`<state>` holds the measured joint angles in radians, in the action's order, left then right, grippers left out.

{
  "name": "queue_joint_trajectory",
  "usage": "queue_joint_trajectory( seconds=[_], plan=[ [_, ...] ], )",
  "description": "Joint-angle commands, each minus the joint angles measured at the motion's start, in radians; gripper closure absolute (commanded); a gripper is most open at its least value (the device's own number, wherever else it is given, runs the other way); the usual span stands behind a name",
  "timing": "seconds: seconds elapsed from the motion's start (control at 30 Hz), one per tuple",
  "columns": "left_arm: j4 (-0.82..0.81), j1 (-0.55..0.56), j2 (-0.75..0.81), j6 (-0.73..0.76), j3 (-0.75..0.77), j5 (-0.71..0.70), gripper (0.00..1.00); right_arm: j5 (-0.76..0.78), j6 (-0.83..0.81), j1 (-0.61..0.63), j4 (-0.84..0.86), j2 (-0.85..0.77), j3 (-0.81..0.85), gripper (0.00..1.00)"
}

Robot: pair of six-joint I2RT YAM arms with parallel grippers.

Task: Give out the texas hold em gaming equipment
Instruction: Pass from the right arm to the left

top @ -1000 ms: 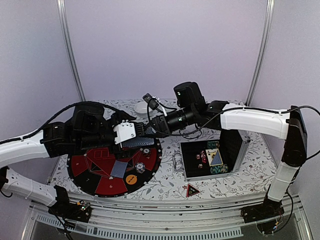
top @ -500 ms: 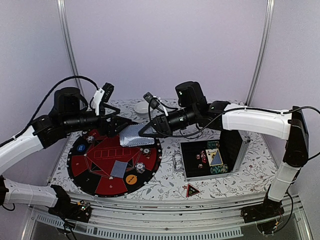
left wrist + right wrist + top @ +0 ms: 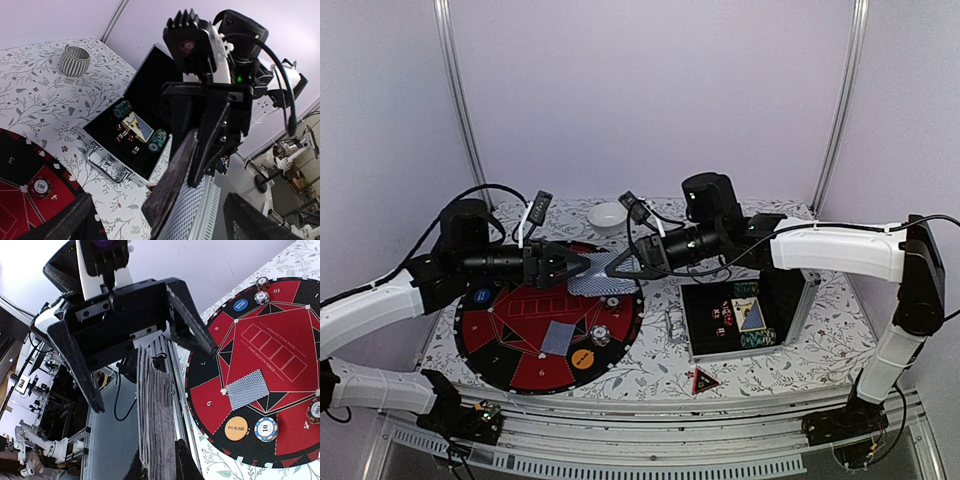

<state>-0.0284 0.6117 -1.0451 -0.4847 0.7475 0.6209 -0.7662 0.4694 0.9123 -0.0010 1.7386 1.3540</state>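
My right gripper is shut on a deck of grey-blue patterned playing cards and holds it above the far edge of the round red and black mat. In the right wrist view the deck stands edge-on between my fingertips. My left gripper faces the deck with its jaws open on either side of the free end and nothing in them. One card, an orange button, a striped chip and a blue disc lie on the mat. A red triangular marker lies near the front edge.
An open metal case with chips, dice and a card stands right of the mat. A white bowl sits at the back. A ribbed grey cup stands behind the case. The table cloth has a leaf print.
My left arm drew back to the left from the deck, then turned its open jaws toward it again. My right gripper shifted slightly right with the deck.
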Motion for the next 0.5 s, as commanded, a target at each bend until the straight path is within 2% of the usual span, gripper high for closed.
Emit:
queue_joint_trajectory(
  seconds=[0.0,0.2,0.27,0.47],
  plan=[
    [-0.130,-0.006,0.015,-0.081,-0.063,0.085,0.08,-0.016,0.031,-0.017,0.086,-0.037,0.013,0.97],
    [-0.213,-0.007,0.007,-0.117,-0.102,0.095,0.10,-0.022,0.022,-0.019,0.086,-0.041,0.015,0.97],
    [-0.222,-0.006,-0.014,-0.128,-0.101,0.107,0.23,-0.038,0.019,-0.018,0.087,-0.036,0.021,0.97],
    [-0.330,-0.005,-0.060,-0.192,-0.120,0.172,0.53,-0.085,0.001,-0.016,0.113,-0.033,0.025,0.96]
  ],
)
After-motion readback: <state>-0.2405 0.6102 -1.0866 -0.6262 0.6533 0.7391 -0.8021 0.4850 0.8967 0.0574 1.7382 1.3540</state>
